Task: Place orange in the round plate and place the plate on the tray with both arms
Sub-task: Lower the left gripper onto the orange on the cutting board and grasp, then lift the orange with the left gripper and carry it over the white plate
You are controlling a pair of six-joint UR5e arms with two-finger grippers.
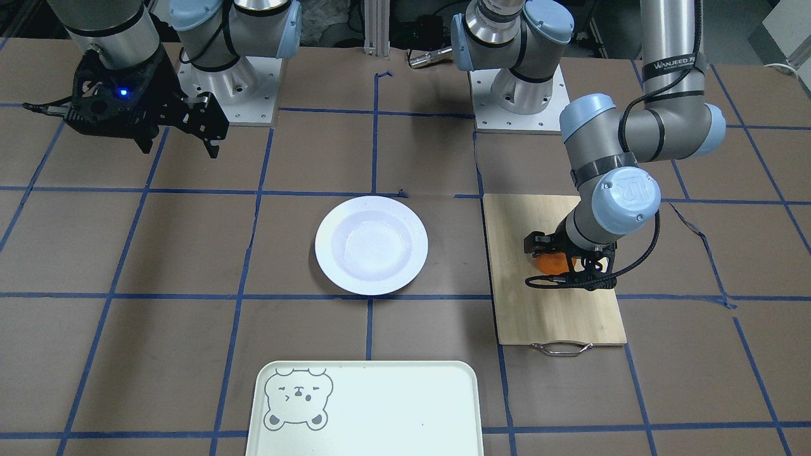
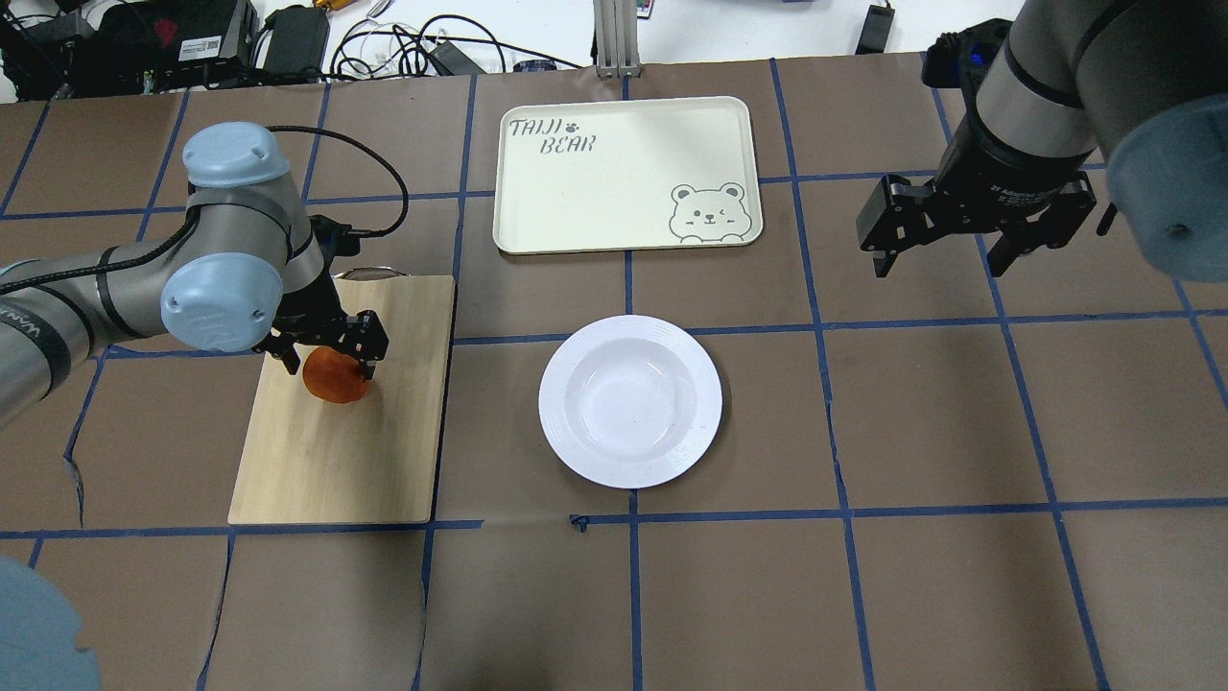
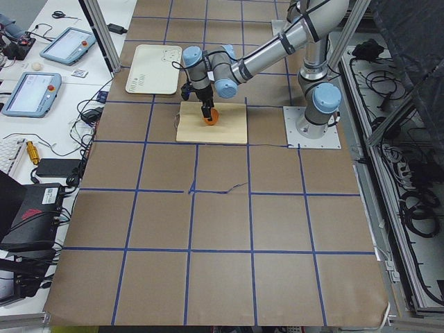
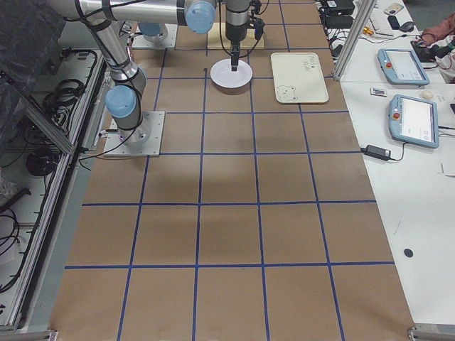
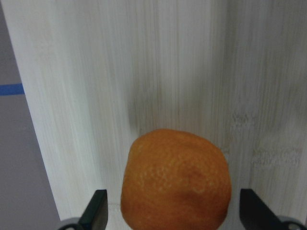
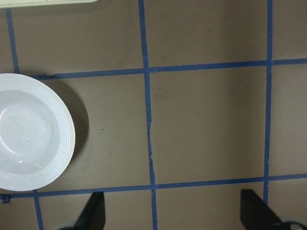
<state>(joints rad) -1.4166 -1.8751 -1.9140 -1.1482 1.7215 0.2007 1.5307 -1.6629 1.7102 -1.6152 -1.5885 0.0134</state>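
Early stage: orange [image 2: 334, 376] on cutting board [image 2: 384, 451], left claw [image 2: 328, 363] spread, straddling it, not yet clenched; right claw [image 2: 938, 267] spread, hovering apart; round plate [image 2: 561, 403] empty on tabletop [image 2: 863, 576]; tray [image 2: 614, 192] empty. All placement left.

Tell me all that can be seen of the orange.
The orange is small, round and bright orange, with dimpled skin. It sits whole on the bamboo cutting board. The left gripper straddles it, one finger on each side; the wrist view shows a gap at each finger, so neither seems to touch it.
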